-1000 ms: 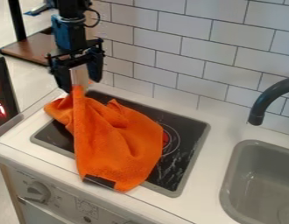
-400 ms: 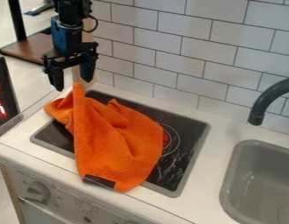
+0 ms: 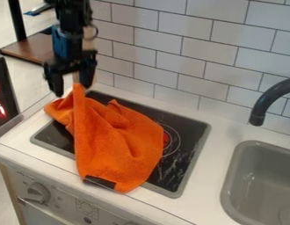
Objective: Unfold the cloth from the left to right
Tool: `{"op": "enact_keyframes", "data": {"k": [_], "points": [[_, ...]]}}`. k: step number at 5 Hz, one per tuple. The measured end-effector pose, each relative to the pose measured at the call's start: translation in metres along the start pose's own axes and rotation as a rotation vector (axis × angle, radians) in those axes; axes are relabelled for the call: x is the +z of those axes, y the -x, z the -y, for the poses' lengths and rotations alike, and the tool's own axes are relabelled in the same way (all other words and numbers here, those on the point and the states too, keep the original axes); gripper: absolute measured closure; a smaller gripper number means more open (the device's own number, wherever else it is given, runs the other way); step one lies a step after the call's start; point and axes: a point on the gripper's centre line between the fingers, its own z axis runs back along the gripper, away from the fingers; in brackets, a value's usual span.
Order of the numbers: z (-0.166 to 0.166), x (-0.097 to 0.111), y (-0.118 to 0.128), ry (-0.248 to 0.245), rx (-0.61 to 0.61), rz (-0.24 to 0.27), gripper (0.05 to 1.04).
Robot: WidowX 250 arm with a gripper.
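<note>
My gripper hangs at the upper left, over the back left corner of the stove. Its two fingers stand wide apart, one on each side of the upright tip of the orange cloth. The cloth lies bunched and folded over the left and middle of the black stove top, its narrow ridge rising toward the gripper. A dark label shows on the cloth's front edge, which hangs over the stove's front rim. Whether the fingers touch the cloth cannot be told.
A grey sink is set into the counter at the right, with a dark curved faucet behind it. A white tiled wall rises along the back. Stove knobs are on the front panel, and a dark object with red lights stands at the left edge.
The gripper has shifted slightly left from a second ago; since the middle frame it has turned a little and sits slightly lower. The cloth looks unmoved.
</note>
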Motion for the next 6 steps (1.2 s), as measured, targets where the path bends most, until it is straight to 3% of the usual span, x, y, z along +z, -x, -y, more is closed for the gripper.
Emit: {"op": "enact_keyframes", "data": {"k": [1, 2, 4, 5, 6], "points": [[0.005, -0.003, 0.002, 0.026, 0.012, -0.011, 0.084], [0.005, -0.012, 0.007, 0.03, 0.001, -0.023, 0.146], [0.006, -0.015, 0.009, 0.041, 0.019, -0.021, 0.758], [0.004, -0.016, 0.012, 0.035, 0.03, -0.039, 0.954], [0.001, -0.004, 0.011, 0.03, 0.044, -0.037, 1.029]]}}
